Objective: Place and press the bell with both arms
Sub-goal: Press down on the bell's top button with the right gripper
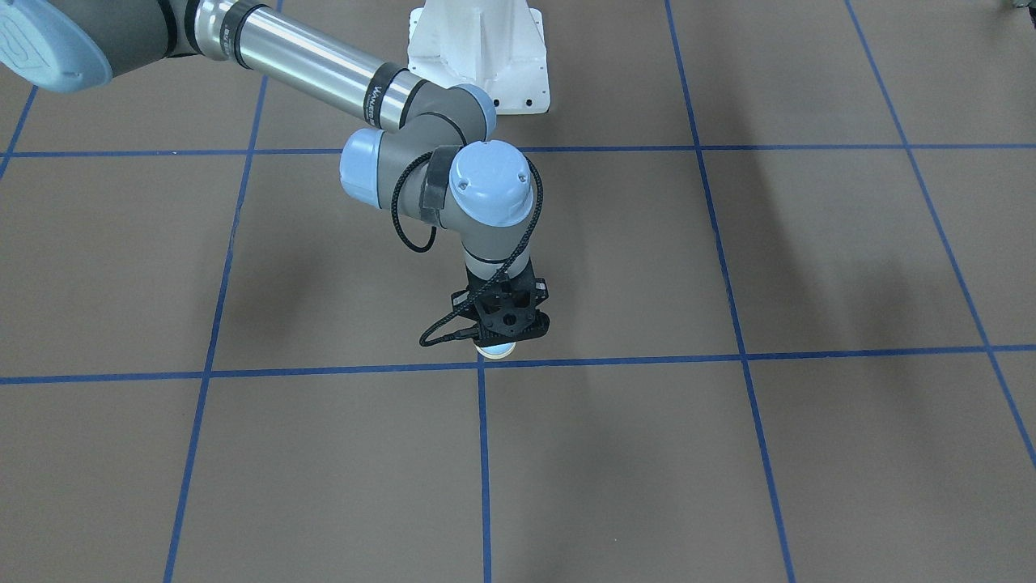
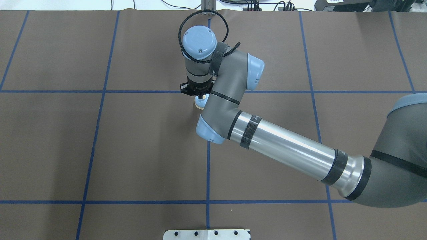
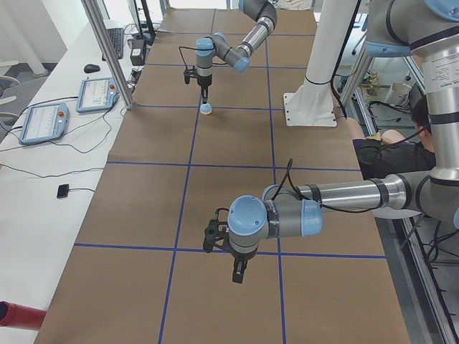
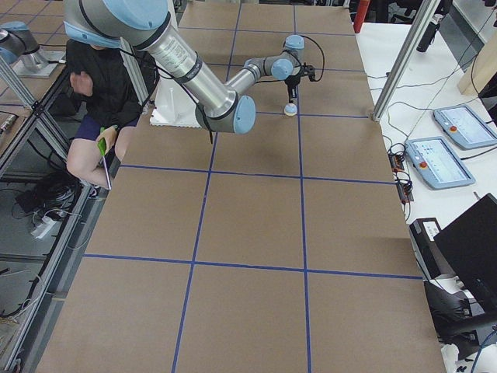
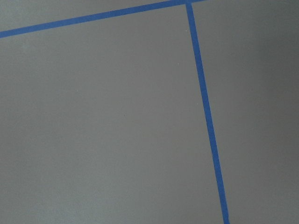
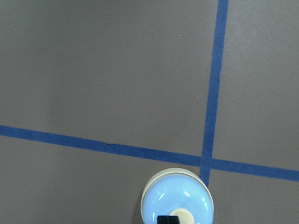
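Note:
The light-blue bell (image 1: 496, 350) with its cream base ring stands on the brown table beside a crossing of blue tape lines. It also shows in the overhead view (image 2: 201, 104) and in the right wrist view (image 6: 176, 200). My right gripper (image 1: 506, 324) points straight down right over it. In the right wrist view a single narrow black tip (image 6: 167, 219) lies at the cream button, so the fingers look shut. I cannot tell whether it touches. My left gripper (image 3: 239, 272) hangs over bare table far from the bell; I cannot tell if it is open or shut.
The white pedestal base (image 1: 477, 57) stands at the robot's side of the table. Control tablets (image 3: 43, 122) and an aluminium post (image 3: 107, 50) stand at the far side. A seated person (image 3: 387, 143) is behind the robot. Blue tape lines (image 5: 205, 116) grid the table.

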`<state>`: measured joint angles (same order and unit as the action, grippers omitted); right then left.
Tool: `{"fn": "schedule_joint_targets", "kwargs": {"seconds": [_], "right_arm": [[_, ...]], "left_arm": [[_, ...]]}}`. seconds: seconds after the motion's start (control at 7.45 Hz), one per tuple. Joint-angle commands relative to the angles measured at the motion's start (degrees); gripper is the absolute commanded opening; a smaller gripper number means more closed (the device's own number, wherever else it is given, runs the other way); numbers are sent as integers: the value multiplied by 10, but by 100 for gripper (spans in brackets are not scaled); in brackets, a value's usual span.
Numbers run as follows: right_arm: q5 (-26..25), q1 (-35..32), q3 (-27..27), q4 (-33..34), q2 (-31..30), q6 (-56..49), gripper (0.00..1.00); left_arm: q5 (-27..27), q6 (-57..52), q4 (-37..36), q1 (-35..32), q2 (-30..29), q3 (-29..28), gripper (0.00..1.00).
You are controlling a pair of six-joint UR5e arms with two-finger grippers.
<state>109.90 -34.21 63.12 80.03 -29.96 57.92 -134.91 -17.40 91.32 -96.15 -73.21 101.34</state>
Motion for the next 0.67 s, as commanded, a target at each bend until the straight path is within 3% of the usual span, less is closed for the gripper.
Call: {"fn": "schedule_joint_targets", "kwargs": {"seconds": [0.0,0.54], "right_arm": [[-6,2,-7,0,0,-1,0],[-6,2,-5,1,5,1,0]], "left_arm": [[0,0,0,0,0,0,100],[0,0,0,0,0,0,100]]}}
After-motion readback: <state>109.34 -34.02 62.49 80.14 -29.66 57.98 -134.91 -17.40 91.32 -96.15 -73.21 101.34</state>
